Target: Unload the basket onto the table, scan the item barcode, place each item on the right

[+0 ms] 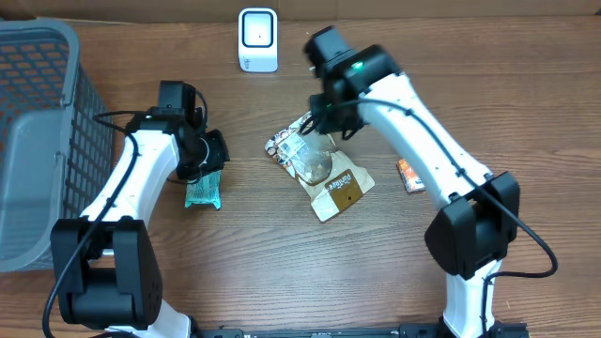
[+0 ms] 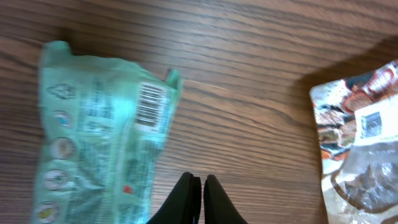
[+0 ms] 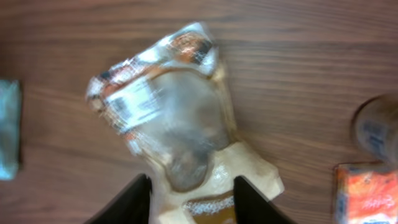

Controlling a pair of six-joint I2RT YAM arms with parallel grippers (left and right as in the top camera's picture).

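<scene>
A clear and tan snack pouch [image 1: 324,174] lies flat in the middle of the table, with a white label near its top [image 3: 134,102]. My right gripper [image 3: 191,180] hovers over it, open, with one finger on each side of the pouch's lower part [image 1: 329,122]. A teal packet [image 1: 203,191] lies to the left, its barcode [image 2: 149,106] facing up. My left gripper [image 2: 202,180] is shut on nothing, just right of the teal packet [image 2: 99,130]. The white barcode scanner [image 1: 257,39] stands at the back edge.
A grey mesh basket [image 1: 38,141] fills the left side of the table. A small orange packet [image 1: 409,175] lies right of the pouch, under the right arm. A blurred dark round object [image 3: 376,127] shows at the right of the right wrist view.
</scene>
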